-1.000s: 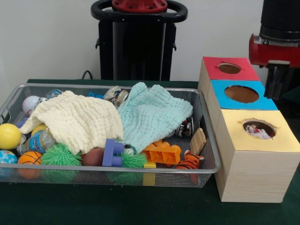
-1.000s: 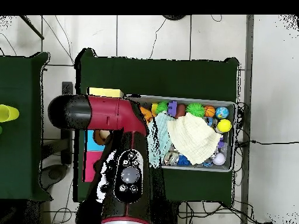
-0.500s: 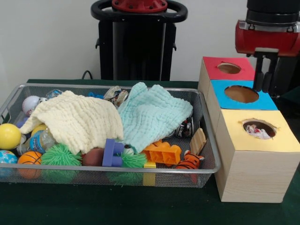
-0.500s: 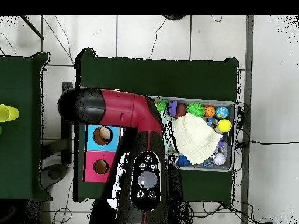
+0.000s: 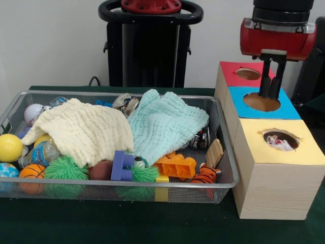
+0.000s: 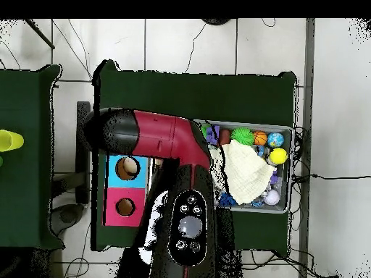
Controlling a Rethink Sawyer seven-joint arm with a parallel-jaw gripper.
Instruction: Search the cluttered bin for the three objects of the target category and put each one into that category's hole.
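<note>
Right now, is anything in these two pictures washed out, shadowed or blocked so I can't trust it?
Front view: even light, no strong glare; inside of the yellow-topped hole is dark, with only a scrap of white cloth showing. Overhead view: the arm covers the yellow box and part of the bin; the gripper is hidden there.

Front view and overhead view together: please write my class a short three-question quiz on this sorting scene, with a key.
1. True or false: the gripper hangs over the blue-topped hole.
2. Which cloth lies nearer the boxes in the bin? A) the cream cloth B) the mint-green cloth
3. Fill in: the yellow-topped hole shows something ____ inside.

Key: 1 false; 2 B; 3 white
</note>
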